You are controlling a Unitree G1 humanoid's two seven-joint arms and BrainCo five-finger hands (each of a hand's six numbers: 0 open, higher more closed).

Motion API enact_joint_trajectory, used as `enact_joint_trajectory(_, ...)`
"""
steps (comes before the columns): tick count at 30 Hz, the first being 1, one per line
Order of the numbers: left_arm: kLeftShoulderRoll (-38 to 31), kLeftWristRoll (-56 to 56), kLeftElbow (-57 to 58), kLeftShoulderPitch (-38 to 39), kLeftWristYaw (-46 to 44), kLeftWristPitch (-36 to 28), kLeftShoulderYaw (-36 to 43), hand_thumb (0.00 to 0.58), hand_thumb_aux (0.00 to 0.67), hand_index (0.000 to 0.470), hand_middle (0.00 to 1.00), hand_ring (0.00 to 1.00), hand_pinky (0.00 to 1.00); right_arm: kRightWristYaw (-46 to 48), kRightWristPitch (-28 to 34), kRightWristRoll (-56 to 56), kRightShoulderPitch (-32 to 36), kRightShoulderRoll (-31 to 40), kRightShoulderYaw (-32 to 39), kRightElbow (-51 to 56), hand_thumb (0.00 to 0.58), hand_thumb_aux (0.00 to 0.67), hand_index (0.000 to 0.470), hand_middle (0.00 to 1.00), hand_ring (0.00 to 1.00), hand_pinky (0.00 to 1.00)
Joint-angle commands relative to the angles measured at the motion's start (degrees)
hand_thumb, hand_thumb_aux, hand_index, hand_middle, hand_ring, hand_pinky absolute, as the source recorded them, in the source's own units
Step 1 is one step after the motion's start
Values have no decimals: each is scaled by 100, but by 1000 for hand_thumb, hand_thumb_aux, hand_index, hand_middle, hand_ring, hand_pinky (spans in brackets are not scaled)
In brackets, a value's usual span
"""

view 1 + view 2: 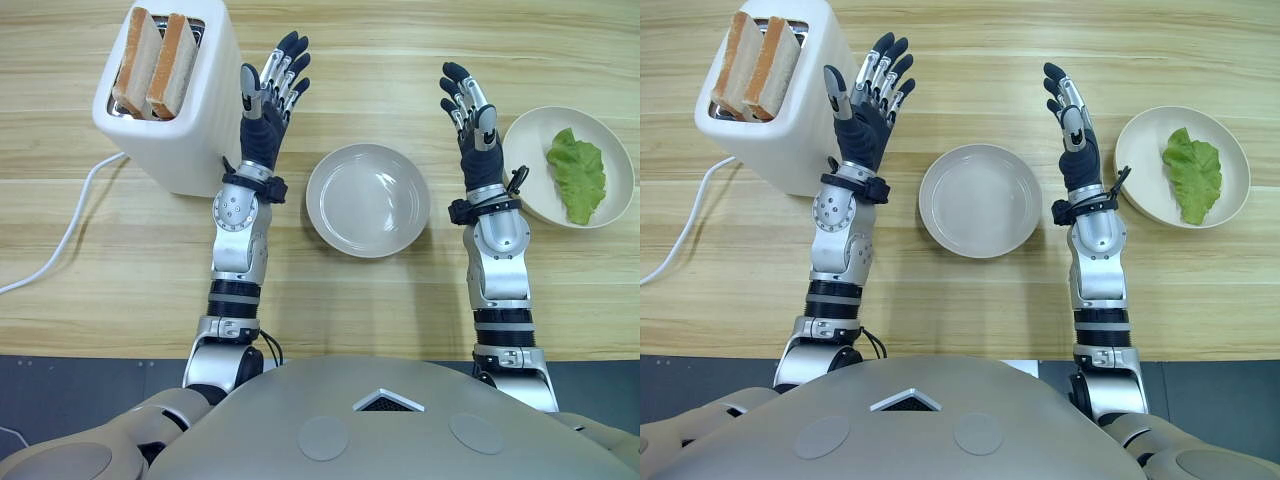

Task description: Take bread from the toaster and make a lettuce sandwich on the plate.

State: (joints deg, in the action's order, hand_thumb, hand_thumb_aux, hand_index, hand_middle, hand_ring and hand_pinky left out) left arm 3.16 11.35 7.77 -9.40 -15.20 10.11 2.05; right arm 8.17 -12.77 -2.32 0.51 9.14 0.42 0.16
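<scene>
Sandwich not yet begun.
The plate mid-desk is bare between left hand and right hand, both spread wide, empty; lettuce waits in a dish by the right edge; bread stands in the toaster, far-left.

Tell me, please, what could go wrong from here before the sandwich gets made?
1. The two bread slices stand close together in the toaster; the open left robot hand beside it may catch both or tip it.
2. The lettuce lies flat in its dish; the right robot hand may shove the dish rather than lift the leaf.
3. A carried slice could miss the empty plate.
</scene>
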Motion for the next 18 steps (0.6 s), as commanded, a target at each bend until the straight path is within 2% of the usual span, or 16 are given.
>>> enact_joint_trajectory(1, -79, 252, -43, 13, -439, -117, 100, 0, 0, 0, 0, 0, 0, 93, 8, 54, 22, 16, 36, 26, 0, 0, 0, 0, 0, 0)
enact_joint_trajectory(5, -233, 116, -686, 257, -824, -20, 473, 0, 0, 0, 0, 0, 0, 128, 14, 86, -13, -5, 29, 12, 0, 0, 0, 0, 0, 0)
enact_joint_trajectory(10, -1020, -855, -2962, 849, -1070, -102, 1140, 0, 0, 0, 0, 0, 0, 113, 30, 133, -93, -57, -12, -17, 0, 0, 0, 0, 0, 0)
enact_joint_trajectory(14, -1767, -1132, -4334, 778, -1142, -538, 534, 0, 0, 0, 0, 0, 0, -14, 99, 176, -353, -114, -122, -319, 0, 0, 0, 0, 0, 0)
enact_joint_trajectory(18, -2471, -1288, -4505, 204, -1099, -845, -376, 0, 0, 0, 0, 0, 0, -161, 177, 205, -506, -158, -242, -506, 0, 0, 0, 0, 0, 0)
